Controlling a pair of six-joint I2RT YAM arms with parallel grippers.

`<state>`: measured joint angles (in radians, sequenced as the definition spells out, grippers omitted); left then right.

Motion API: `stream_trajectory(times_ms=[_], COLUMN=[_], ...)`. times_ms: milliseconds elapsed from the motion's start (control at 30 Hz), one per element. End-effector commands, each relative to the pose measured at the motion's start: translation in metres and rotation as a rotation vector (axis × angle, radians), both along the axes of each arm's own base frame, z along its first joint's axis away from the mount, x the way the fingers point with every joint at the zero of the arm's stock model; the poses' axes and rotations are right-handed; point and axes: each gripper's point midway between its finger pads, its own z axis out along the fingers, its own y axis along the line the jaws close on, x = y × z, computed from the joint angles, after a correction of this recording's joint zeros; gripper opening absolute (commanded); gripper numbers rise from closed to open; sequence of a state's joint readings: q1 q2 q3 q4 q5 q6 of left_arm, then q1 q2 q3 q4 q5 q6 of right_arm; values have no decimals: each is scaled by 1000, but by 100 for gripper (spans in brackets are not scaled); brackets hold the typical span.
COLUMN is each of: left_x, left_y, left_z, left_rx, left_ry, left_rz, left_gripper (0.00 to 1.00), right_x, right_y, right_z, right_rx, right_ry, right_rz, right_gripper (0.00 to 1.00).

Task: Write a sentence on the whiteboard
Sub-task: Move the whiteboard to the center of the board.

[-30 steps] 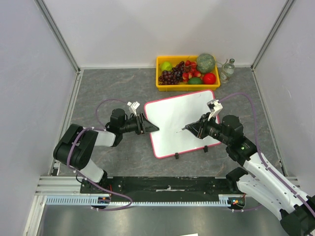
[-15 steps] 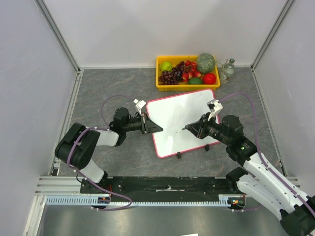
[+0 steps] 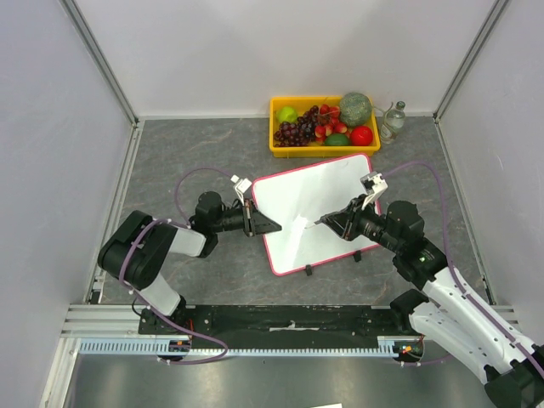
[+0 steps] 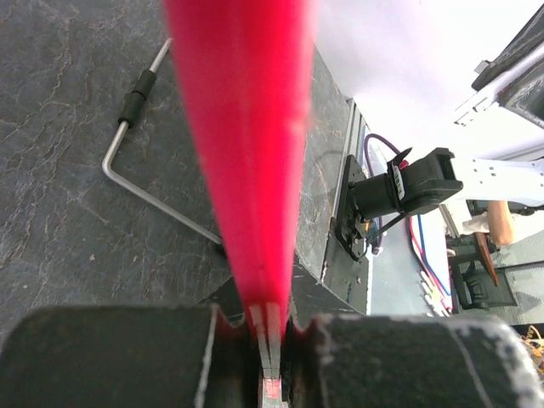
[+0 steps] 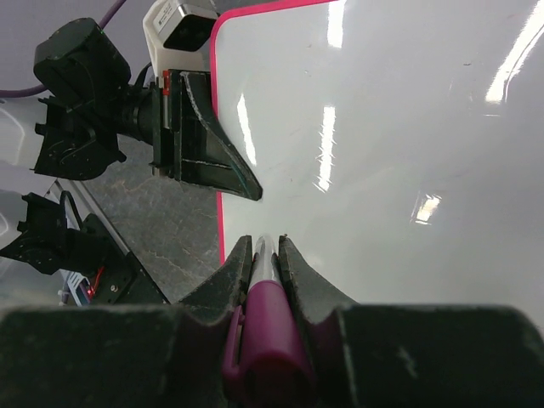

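1. Whiteboard (image 3: 314,200) is propped up at a slant on the desk (image 3: 187,153), its left edge sitting inside the left claw (image 3: 269,225), which is clamping down on the pink rim; only the left wrist view is showing that pinch close up.
2. The right claw (image 5: 264,244) is squeezing a magenta marker (image 5: 265,340), plainest in its own wrist view, with the board spreading just ahead of and beneath the tip.
3. One whiteboard, one marker and two claws are showing.

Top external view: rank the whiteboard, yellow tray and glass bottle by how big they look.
1. whiteboard, largest
2. yellow tray, clearly smaller than the board
3. glass bottle, by far the smallest
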<state>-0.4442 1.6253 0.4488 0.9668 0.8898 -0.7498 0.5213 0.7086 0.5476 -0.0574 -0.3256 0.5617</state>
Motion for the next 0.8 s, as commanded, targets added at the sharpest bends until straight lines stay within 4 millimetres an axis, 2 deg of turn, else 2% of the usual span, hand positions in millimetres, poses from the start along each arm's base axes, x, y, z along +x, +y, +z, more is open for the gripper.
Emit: stream_trajectory(times_ms=[0,200,467,600,733,767], left_x=[-41,-64,-87,-93,-89,-88], left_y=[-7,-21,-18,-17,-16,-16], left_z=[-37,-40,-43,-43,-43,-41], left_rx=[55,35,35,46,71,74], left_ry=[19,2,21,25,30,24], left_rz=[-133,-206,-255,-263,-229,-225], left_gripper=[2,2,2,2,2,6], right_x=[-1,-2,-1,-1,0,0], right_y=[2,1,1,2,2,2], right_z=[17,22,25,29,31,31], right_rx=[36,38,38,40,41,40], right_ry=[-40,-47,-53,-67,-72,-71], right_rz=[10,11,10,14,14,14], right_gripper=[0,0,0,0,0,0])
